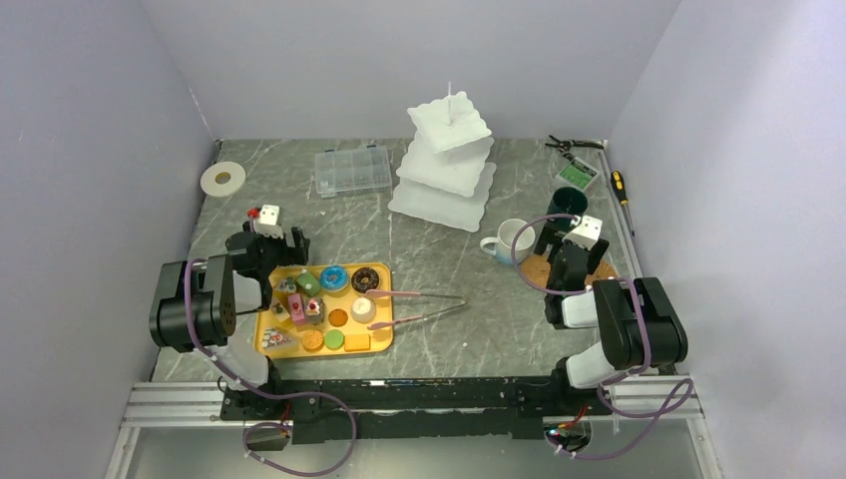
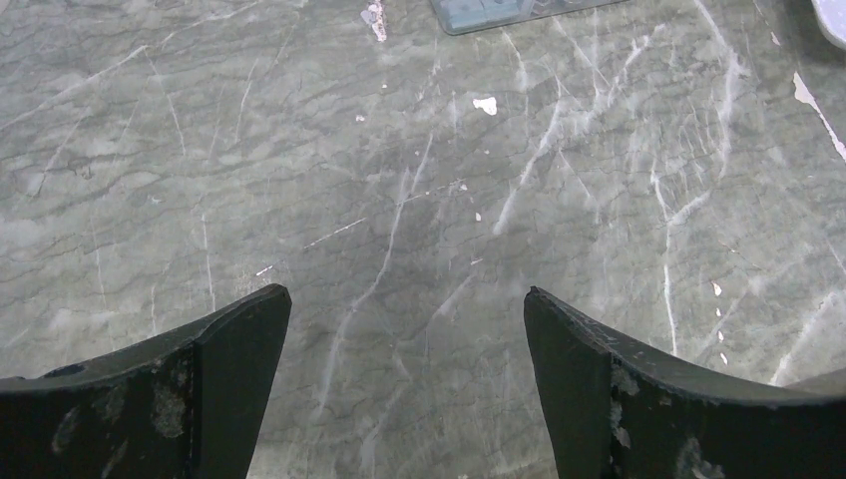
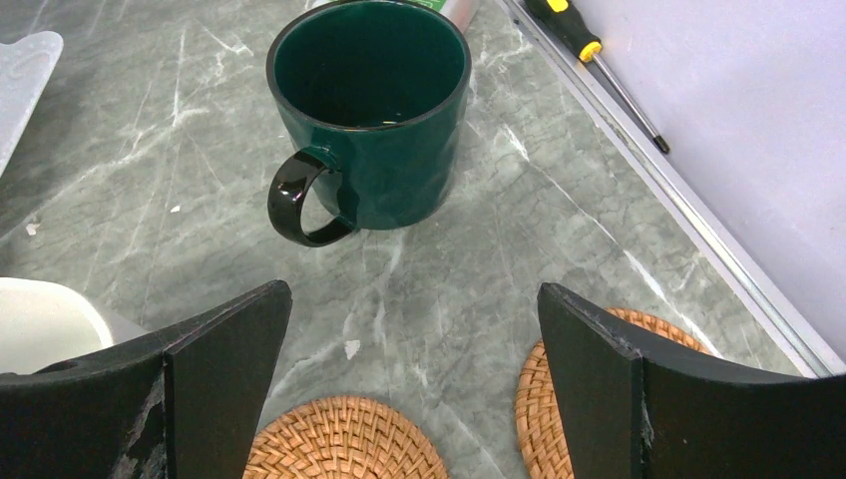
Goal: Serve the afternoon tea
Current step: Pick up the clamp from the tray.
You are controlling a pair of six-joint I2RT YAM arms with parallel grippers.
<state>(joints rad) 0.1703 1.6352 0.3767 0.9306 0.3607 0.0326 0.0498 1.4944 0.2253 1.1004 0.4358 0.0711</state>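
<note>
Whole table (image 1: 439, 254) was viewed from above/behind by top cam; wrist cams were aimed down-fwd, close; dark-green mug (image 3: 399, 150) was shared by R wrist & top.

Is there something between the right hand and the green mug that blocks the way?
Nothing visible does. Only bare table lies between the open right hand and the green mug; the white mug sits off to the left.

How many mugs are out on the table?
2. A white mug sits right of the tiered stand; a dark-green mug stands behind it, farther right. None seems hidden.
</note>
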